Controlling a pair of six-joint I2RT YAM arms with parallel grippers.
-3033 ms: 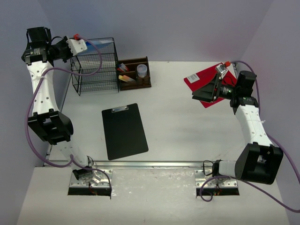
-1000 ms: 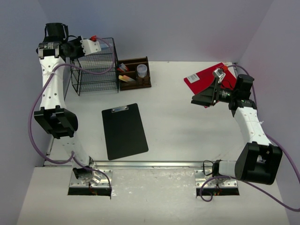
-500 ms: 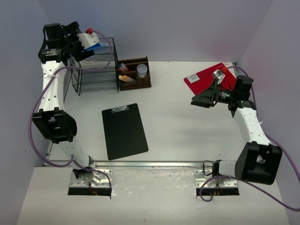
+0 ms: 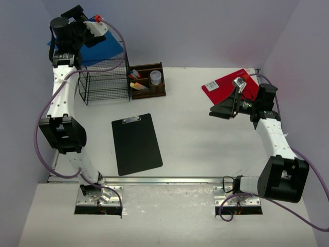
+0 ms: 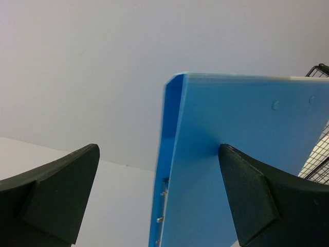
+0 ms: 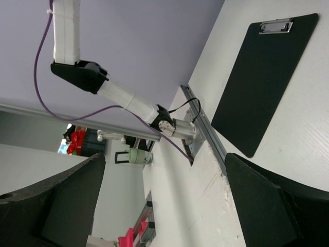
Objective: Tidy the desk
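Two items look left to sort: clipboard (image 4: 136,144) and red folder (image 4: 223,82) lie flat on the desk (image 4: 195,149).
Your left gripper (image 5: 158,149) stands spread at the blue folder (image 4: 105,51) on top of the rack (image 4: 105,82), not pinching it; right gripper (image 6: 165,157) spread and empty, near the red folder.

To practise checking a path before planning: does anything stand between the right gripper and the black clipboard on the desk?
Nothing visible does. From the open right gripper to the black clipboard lies only bare white desk.
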